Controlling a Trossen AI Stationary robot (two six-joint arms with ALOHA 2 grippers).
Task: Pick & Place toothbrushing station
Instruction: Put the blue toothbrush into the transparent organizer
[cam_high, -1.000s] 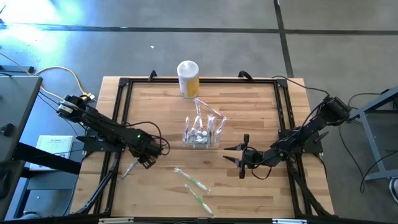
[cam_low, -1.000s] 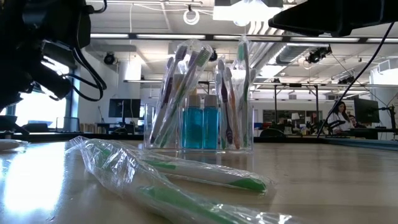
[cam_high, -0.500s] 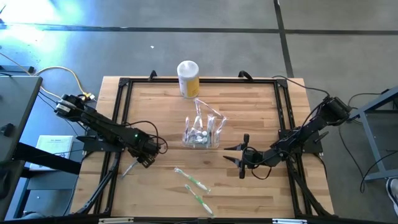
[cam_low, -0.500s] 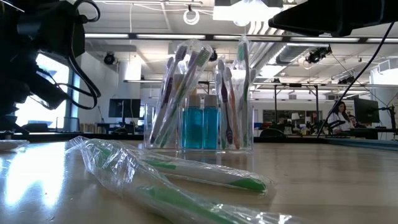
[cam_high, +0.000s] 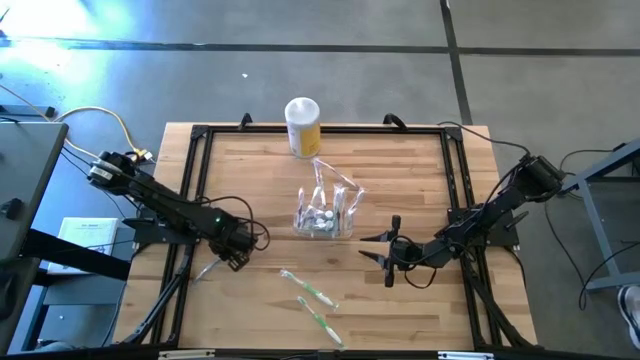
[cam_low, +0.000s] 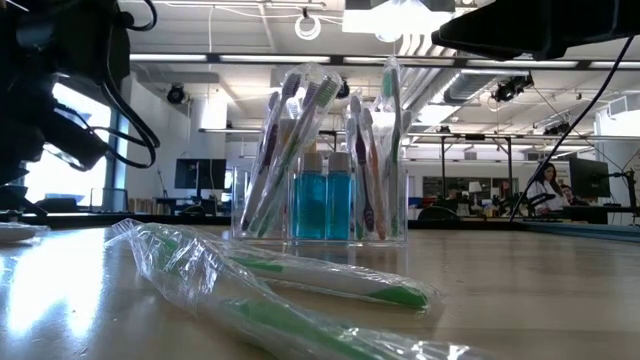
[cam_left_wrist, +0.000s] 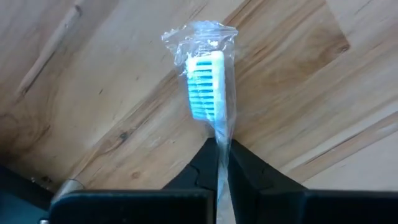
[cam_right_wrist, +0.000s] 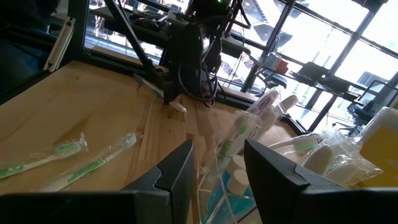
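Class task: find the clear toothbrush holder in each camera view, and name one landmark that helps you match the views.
High view: toothbrush holder at table centre.
Low view: holder at centre, standing behind the wrapped green toothbrushes.
Left wrist view: not in it.
Right wrist view: holder at lower right.
Shared landmark: the green toothbrushes.

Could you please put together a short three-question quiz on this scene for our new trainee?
1. True or false: the left hand is shut on a wrapped blue-bristled toothbrush.
2. How many wrapped green toothbrushes lie loose on the table?
3. What stands at the table's far edge: A) a yellow canister, B) a red mug, C) a book?

Key: 1 true; 2 two; 3 A.
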